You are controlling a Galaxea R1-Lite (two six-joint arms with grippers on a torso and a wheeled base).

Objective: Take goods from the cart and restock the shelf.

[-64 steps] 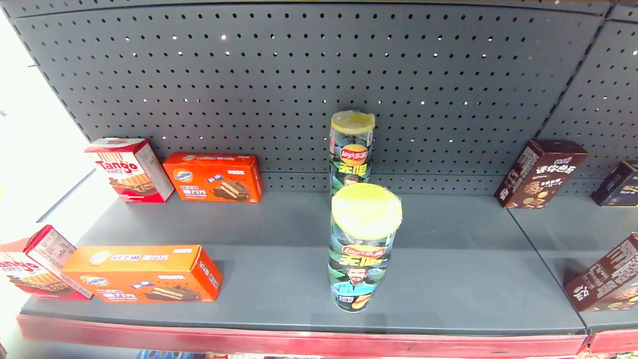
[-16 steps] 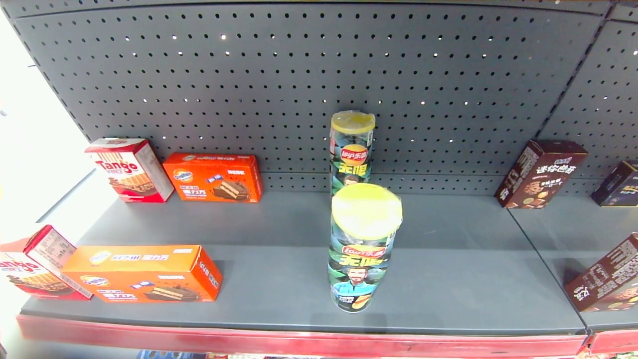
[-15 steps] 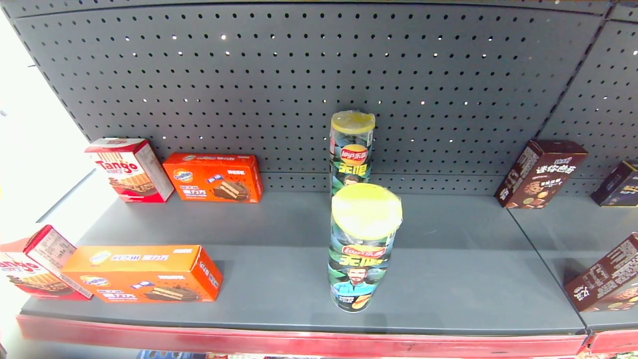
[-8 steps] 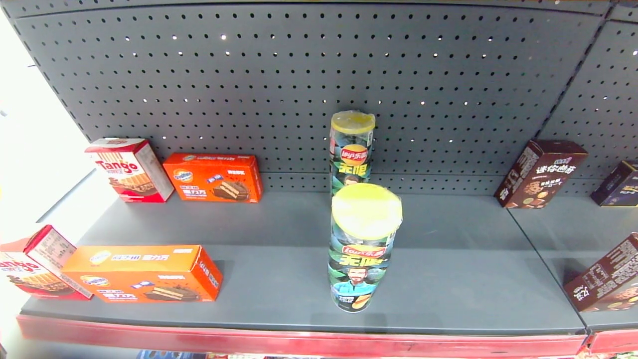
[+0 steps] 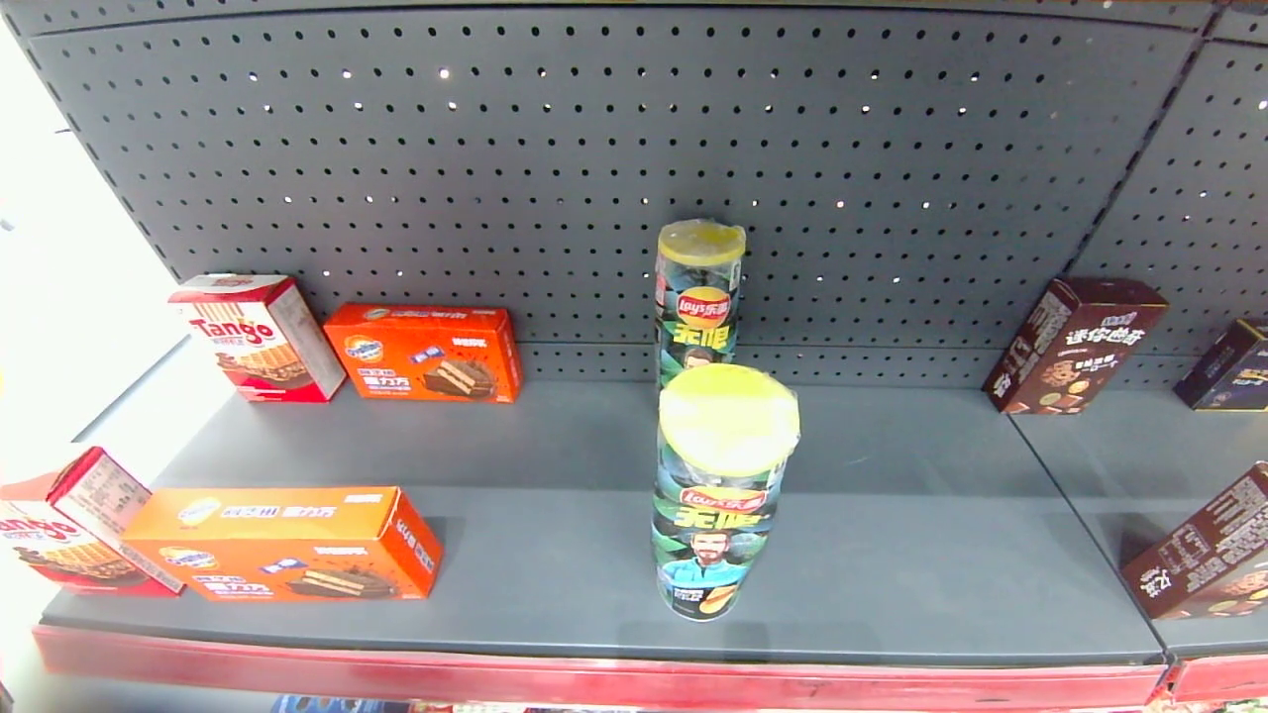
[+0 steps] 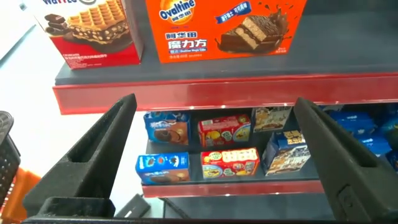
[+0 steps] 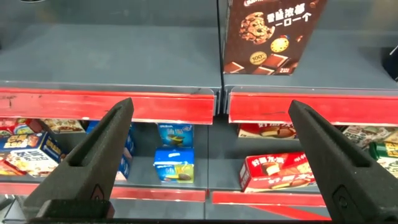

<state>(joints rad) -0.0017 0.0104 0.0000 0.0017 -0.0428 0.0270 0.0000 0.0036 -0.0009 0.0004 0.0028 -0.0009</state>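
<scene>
A tall cardboard chip can (image 5: 718,495) with a yellow plastic lid and a green-blue printed wrap stands upright near the front of the dark grey metal shelf (image 5: 535,436) — a matching can (image 5: 698,297) stands at the shelf's back. The left pincer (image 6: 214,106) and right pincer (image 7: 211,106) gape apart, empty, before the shelf's red edge.

Behind the shelf (image 5: 555,436) I see a grey pegboard panel (image 5: 594,178). At the back left corner a red wafer box (image 5: 258,337) stands just beside an orange cake box (image 5: 426,352). A second orange box (image 5: 282,543) and a second wafer box (image 5: 59,525) sit at the front left corner. A brown cookie box (image 5: 1075,345) stands near the back right corner. On the tier below I make out small blue boxes (image 6: 163,168) and red boxes (image 6: 224,130).
</scene>
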